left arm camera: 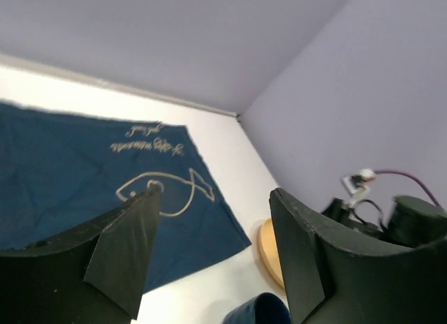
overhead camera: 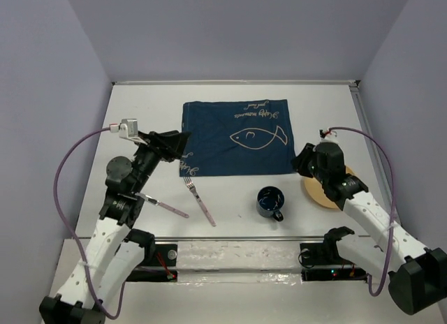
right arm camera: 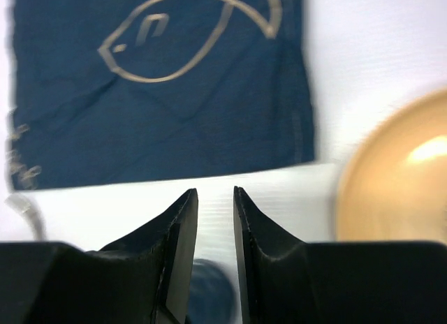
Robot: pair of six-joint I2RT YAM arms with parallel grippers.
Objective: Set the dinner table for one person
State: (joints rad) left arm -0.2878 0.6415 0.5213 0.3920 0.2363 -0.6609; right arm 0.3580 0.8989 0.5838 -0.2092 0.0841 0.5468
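Top external — fork (overhead camera: 199, 200) lies just off the cloth (overhead camera: 237, 139), at its near edge.

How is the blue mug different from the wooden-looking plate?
The mug is dark blue; the plate is pale tan. The mug is deep with a handle; the plate is flat and shallow. The mug stands in the open; the plate lies partly under the right arm. Both are round and rest on the white table, off the blue cloth.
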